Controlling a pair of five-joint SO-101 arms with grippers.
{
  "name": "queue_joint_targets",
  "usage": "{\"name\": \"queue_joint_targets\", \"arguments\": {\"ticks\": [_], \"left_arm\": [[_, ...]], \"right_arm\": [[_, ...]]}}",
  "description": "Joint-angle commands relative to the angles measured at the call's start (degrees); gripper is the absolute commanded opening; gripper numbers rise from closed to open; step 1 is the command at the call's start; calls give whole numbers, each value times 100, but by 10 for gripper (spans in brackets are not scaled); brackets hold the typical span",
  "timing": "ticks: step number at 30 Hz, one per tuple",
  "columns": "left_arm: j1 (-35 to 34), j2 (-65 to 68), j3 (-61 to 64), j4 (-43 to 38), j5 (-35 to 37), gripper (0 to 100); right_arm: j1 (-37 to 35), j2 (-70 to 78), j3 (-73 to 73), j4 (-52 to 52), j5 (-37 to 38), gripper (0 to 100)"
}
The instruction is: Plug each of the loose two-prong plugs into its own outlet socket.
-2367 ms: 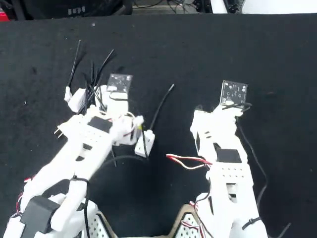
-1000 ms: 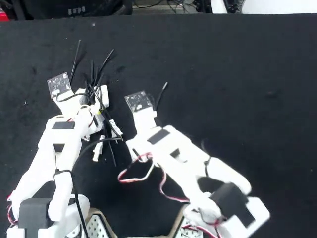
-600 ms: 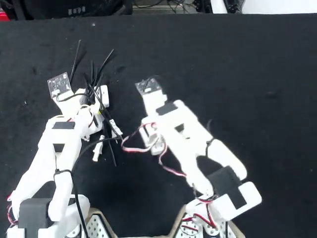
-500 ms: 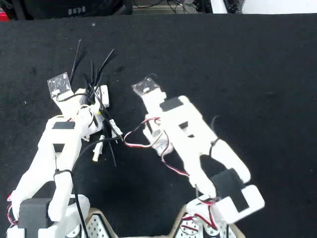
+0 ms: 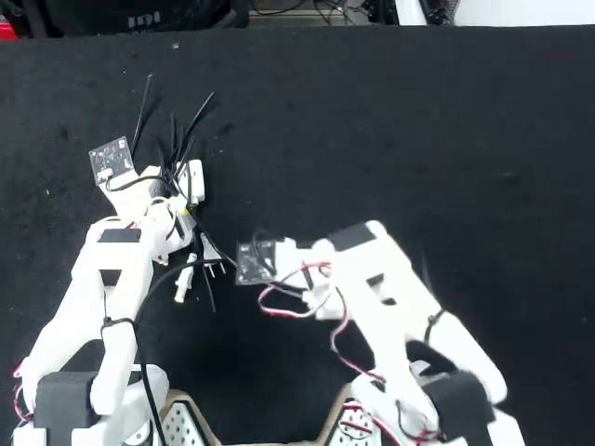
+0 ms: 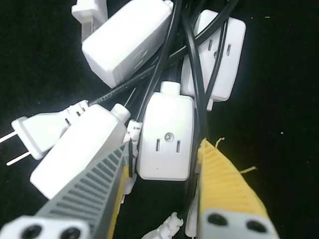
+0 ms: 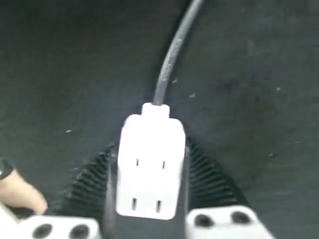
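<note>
**A:** Start at the table's (image 5: 418,121) left edge. What worries you there?

**B:** The left gripper (image 6: 164,153) is released. Its jaws stand apart around a white socket (image 6: 166,134), with a sliver of gap on each side. Black cords (image 6: 172,64) run over and beside that socket. If the jaws close here, I think they'd pinch a cord along with it, and any lift would drag the whole knot.

**A:** And the loose plug (image 6: 35,137)?

**B:** It lies just beside that gripper with its prongs pointing away from the socket and its cord running back into the pile. It would need turning right round. A tug could shift its neighbours, a second socket (image 6: 124,42) and a third socket (image 6: 219,55).

**A:** Further right?

**B:** Toward the middle of the table's near edge, the right gripper (image 7: 151,148) is clenched on a held socket (image 7: 148,174), slots showing. Its own cord (image 7: 172,55) trails off across the table. From above, that arm's wrist sits just beside a stray plug (image 5: 209,253) at the fringe of the tangle. I'd judge the risk is a skewed meeting: the prongs catch the socket's face and simply shove the plug away, since nothing pins it.
</note>
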Motion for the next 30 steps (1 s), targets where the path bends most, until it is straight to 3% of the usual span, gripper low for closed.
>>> {"name": "queue_joint_targets", "arguments": {"ticks": [1, 10, 22, 28, 30], "left_arm": [[-66, -185, -40, -53, 62, 220], [-66, -185, -31, -62, 44, 220], [-66, -185, -31, -62, 44, 220], [-66, -185, -48, -53, 35, 220], [-66, -185, -66, -53, 35, 220]], "right_arm": [[325, -585, 13, 70, -325, 174], [1213, -1314, 453, -44, -440, 176], [1802, -1332, 831, -1292, -440, 177], [1785, -1666, 338, -607, -484, 175], [1776, -1938, -101, -62, -853, 174]]}}
